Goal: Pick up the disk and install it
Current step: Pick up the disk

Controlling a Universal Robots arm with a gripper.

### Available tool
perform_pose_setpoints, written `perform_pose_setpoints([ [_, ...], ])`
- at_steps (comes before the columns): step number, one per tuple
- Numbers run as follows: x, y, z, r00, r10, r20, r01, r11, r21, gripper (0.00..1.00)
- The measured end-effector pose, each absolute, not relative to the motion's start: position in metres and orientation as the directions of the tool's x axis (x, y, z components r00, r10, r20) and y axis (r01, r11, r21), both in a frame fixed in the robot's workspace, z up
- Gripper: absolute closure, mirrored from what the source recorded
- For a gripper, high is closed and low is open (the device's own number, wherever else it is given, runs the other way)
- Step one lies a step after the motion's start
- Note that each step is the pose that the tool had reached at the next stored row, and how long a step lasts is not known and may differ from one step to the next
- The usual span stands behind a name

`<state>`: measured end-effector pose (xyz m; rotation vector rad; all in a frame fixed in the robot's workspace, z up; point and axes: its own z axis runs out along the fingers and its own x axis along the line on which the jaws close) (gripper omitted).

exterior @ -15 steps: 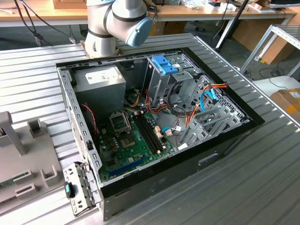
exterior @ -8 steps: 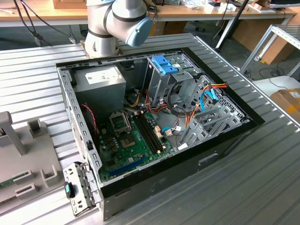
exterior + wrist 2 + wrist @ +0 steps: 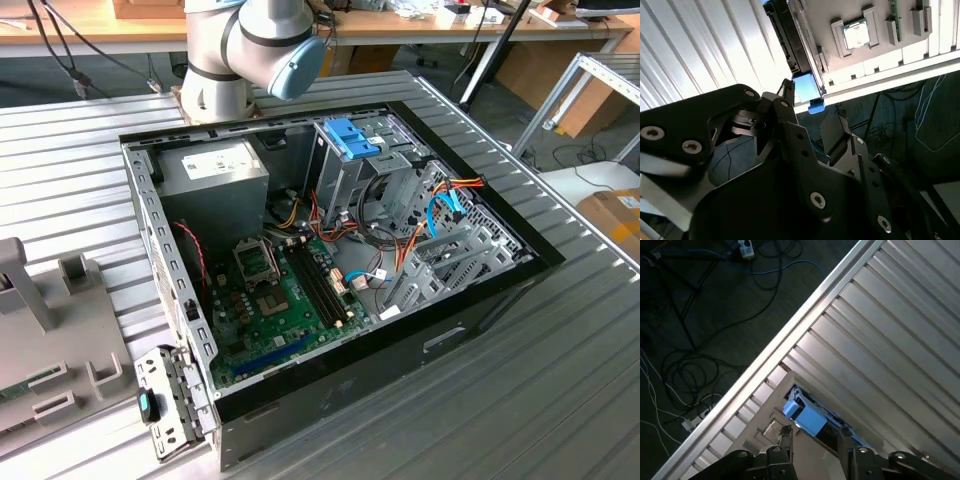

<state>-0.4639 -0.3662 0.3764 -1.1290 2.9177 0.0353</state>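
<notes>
- Grasp is the step in hand, as I judge it: the pick-up is at its closing stage, and the install is not begun.
- My gripper (image 3: 814, 436) is released, fingers (image 3: 843, 439) spread, nothing held.
- The disk (image 3: 806, 418) stands on edge in a slot of the grey fixture (image 3: 875, 12), close to the table (image 3: 890, 340) edge, with the floor (image 3: 700, 315) beyond. Its blue end tab (image 3: 807, 87) sits in the gap between my fingertips in both wrist views.
- In the exterior view the fixture lies at about eight o'clock from the open case (image 3: 330, 230), right beside it. The cage (image 3: 345, 175) stands at about one o'clock inside the case.
- In the second wrist view one fingertip looks just beside the tab and the other stands apart from it. I read that as off centre, so I want to square up before closing, lest one pad shove the disk sideways in its slot.
- The tab is thin plastic and will likely flex. I judge a grip deeper down, on the disk's long sides, to be firmer.
- Closing wants to be gentle and even, and any lift in line with the slot so nothing binds on the fixture walls.
- Risks: a slip this near the edge could send the disk to the floor, and the chip (image 3: 857, 35) in a nearby pocket should stay untouched.
</notes>
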Motion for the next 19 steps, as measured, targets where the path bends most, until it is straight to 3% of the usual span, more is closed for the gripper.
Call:
perform_pose_setpoints([
  [19,-0.4639,-0.3662,0.3752,-0.368,-0.930,-0.020,-0.930,0.367,0.016,0.52],
])
